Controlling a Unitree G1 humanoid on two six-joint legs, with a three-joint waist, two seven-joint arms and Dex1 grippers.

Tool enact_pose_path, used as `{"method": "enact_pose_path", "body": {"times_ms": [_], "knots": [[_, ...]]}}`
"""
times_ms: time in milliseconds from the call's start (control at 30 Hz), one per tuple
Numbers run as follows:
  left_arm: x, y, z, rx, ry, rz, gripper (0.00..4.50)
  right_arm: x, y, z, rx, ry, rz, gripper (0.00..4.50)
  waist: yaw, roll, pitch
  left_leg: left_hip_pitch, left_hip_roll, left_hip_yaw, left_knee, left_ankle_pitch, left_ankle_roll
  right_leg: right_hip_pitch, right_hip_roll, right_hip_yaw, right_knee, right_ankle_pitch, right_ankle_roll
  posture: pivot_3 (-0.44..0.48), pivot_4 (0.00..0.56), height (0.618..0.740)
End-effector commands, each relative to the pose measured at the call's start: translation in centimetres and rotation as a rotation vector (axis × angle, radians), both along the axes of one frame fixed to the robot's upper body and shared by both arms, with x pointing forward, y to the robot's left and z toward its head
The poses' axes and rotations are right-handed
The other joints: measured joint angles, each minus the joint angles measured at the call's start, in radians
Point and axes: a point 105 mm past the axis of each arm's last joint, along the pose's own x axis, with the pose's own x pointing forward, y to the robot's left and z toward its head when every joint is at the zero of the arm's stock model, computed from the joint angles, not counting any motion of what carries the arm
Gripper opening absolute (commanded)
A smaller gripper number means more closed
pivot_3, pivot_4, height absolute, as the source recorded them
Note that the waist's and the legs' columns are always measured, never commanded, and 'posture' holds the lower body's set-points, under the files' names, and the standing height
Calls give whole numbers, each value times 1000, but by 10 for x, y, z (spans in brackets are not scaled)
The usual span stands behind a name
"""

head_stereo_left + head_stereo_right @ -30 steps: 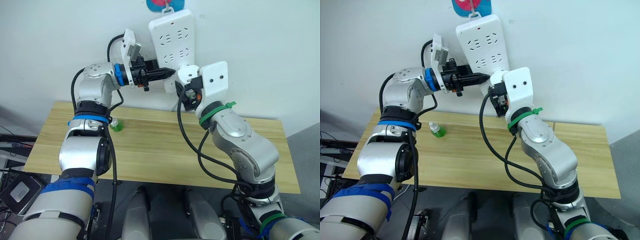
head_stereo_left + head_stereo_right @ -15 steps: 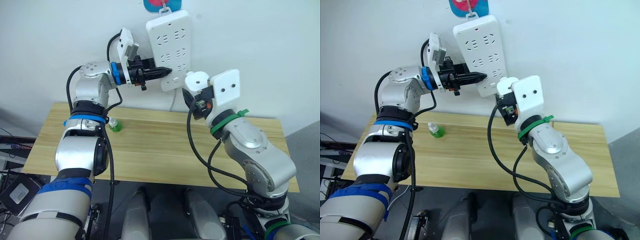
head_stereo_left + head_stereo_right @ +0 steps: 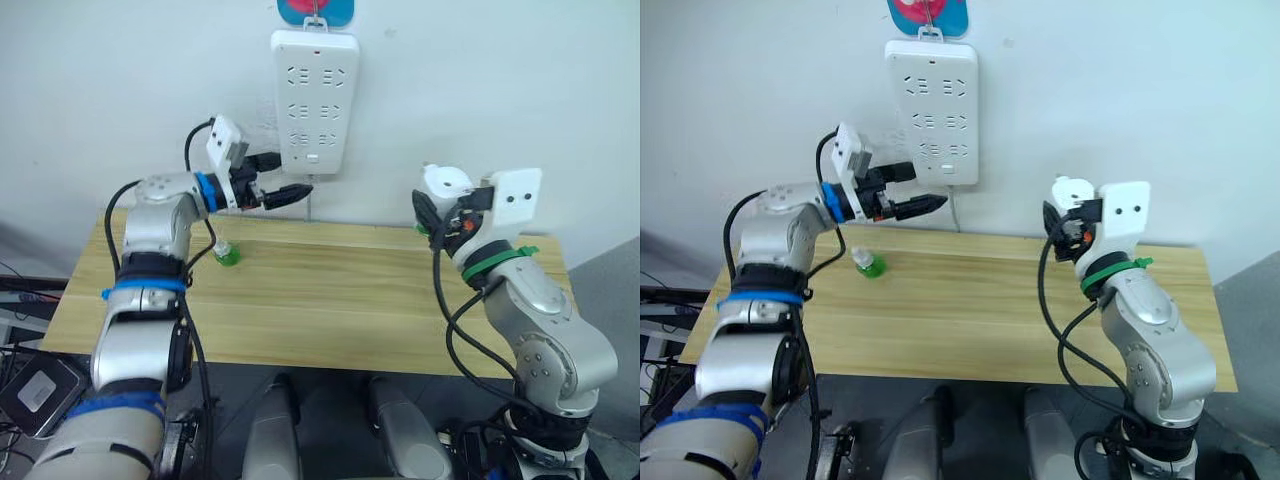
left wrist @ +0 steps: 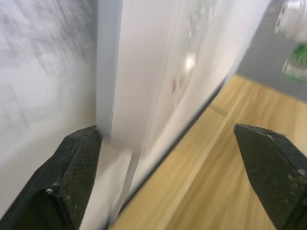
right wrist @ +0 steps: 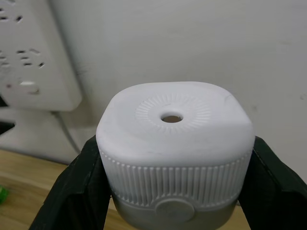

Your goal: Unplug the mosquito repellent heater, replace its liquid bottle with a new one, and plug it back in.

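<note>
Gripping the mosquito repellent heater (image 5: 175,151) in the right gripper (image 3: 1068,215), black fingers (image 5: 72,191) pressing both ribbed sides, domed face and centre hole pointing up. Holding it above the right end of the wooden table (image 3: 330,300), well apart from the white power strip (image 3: 314,100) hanging on the wall. Hovering just below and left of the strip with the left gripper (image 3: 290,195), fingers (image 4: 72,179) spread wide around nothing. Standing on the table below that arm, a small green bottle (image 3: 228,252).
</note>
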Motion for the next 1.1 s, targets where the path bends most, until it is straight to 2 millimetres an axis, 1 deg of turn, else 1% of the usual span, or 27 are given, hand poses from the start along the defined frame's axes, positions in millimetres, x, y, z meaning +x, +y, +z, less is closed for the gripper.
{"method": "enact_pose_path", "body": {"times_ms": [33, 67, 133, 167, 200, 233, 367, 500, 567, 667, 800, 1100], "knots": [[-21, 1, 3, 28, -113, 87, 4476, -4, -14, 0, 108, -10, -34, 3037, -1, 0, 0, 0, 0, 0, -1, 1, -1, 0, 0, 0, 0, 0, 0, -141, 288, 740], [-30, -2, 0, 25, -117, 73, 4476, -3, -16, -2, 133, -2, -36, 3037, 0, 0, 0, 0, 0, 0, -1, 1, -2, 0, 0, 0, 0, 0, -1, -141, 288, 740], [-61, -30, -1, -38, -121, -43, 4476, -2, -20, -5, 261, 26, -25, 3037, 0, 0, -1, 0, 0, 0, -1, 2, -3, -1, 0, 0, 0, 1, -1, -137, 287, 740], [-72, -43, 1, -75, -116, -90, 4476, -1, -20, -6, 320, 34, -4, 3037, 3, 0, -1, 1, 0, 0, -1, 2, -4, 0, 0, 0, 0, 1, -1, -129, 286, 740], [-78, -54, 3, -105, -109, -126, 4476, 0, -20, -6, 387, 43, 14, 3037, 7, -1, -2, 0, 0, 0, -1, 2, -4, 0, 0, 0, 0, 1, -1, -127, 286, 740], [-81, -60, 4, -121, -103, -141, 4476, 0, -20, -5, 426, 48, 27, 3037, 8, -1, -2, 0, 0, 0, -1, 3, -4, 2, -1, -2, -1, 1, -1, -124, 287, 740], [-83, -107, 11, -192, -133, -261, 4476, 0, -15, -1, 694, 81, 147, 3037, 7, -1, -4, 0, -1, 1, 1, 5, -2, 4, -1, -1, -2, 1, -1, -122, 285, 740], [-81, -131, 9, -228, -154, -306, 4476, 0, -12, 7, 835, 103, 203, 3037, -2, -1, -5, 0, -1, 1, -1, 4, -1, 4, -1, -1, -2, 1, -1, -122, 284, 740], [-78, -140, 8, -250, -164, -303, 4476, 0, -9, 13, 866, 107, 217, 3037, -9, -1, -5, 1, -1, 1, -4, 4, -1, 2, 0, -1, -1, 1, -1, -127, 284, 740], [-75, -148, 7, -268, -181, -291, 4476, 0, -5, 17, 879, 119, 226, 3037, -16, 0, -5, 1, -1, 0, -5, 4, -1, 2, 1, -1, -1, 1, -1, -132, 285, 740], [-74, -160, 8, -299, -195, -281, 4476, -3, 5, 25, 913, 130, 265, 3037, -18, -1, -6, 1, -2, 1, -4, 5, -1, 3, 0, -1, -1, 1, -1, -131, 286, 740], [-68, -163, 7, -308, -211, -263, 4476, -6, 7, 25, 896, 160, 299, 3037, -20, -1, -6, 1, -2, 0, -4, 5, -1, 3, 0, -1, -1, 1, -1, -130, 288, 740]]}}
